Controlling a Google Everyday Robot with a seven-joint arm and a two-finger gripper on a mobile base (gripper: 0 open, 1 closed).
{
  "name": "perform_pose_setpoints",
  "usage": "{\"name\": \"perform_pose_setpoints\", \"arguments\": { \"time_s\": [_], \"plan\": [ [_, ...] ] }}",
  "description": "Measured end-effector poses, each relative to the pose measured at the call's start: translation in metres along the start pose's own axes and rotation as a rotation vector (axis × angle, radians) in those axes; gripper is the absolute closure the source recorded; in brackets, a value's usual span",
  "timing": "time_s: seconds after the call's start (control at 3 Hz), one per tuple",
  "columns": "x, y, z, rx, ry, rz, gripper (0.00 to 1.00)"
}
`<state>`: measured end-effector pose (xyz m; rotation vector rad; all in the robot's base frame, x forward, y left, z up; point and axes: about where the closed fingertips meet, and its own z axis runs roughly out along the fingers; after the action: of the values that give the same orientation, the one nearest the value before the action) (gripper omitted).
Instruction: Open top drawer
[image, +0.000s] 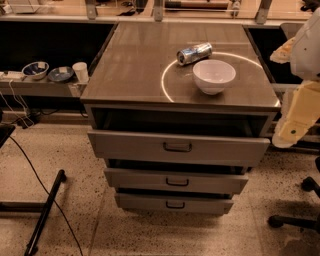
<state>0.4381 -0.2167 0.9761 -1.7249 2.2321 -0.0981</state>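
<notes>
The top drawer (150, 146) is the widest of three grey metal drawers in the cabinet, with a dark bar handle (177, 147) centred on its front. Its front stands out from the cabinet body, and a dark gap shows above it under the cabinet top. My gripper (295, 122) is at the right edge of the camera view, a cream-coloured piece below the white arm. It hangs beside the cabinet's right front corner, apart from the drawer and its handle.
A silver can (194, 53) lies on its side, and a white bowl (214, 76) stands on the cabinet top (130, 65). Two narrower drawers (176, 181) sit below. A shelf at left holds bowls and a cup (80, 71). A black stand leg (46, 212) and chair wheels (307, 185) are on the floor.
</notes>
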Motion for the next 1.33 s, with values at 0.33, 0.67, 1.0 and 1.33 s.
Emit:
{"name": "perform_pose_setpoints", "arguments": {
  "time_s": [0.33,0.67,1.0,1.33],
  "plan": [
    [0.000,0.000,0.000,0.000,0.000,0.000,0.00],
    [0.006,0.005,0.023,0.017,-0.025,0.007,0.00],
    [0.021,0.024,0.075,-0.004,-0.121,0.003,0.00],
    [0.020,0.023,0.080,0.017,-0.148,-0.013,0.00]
  ]
}}
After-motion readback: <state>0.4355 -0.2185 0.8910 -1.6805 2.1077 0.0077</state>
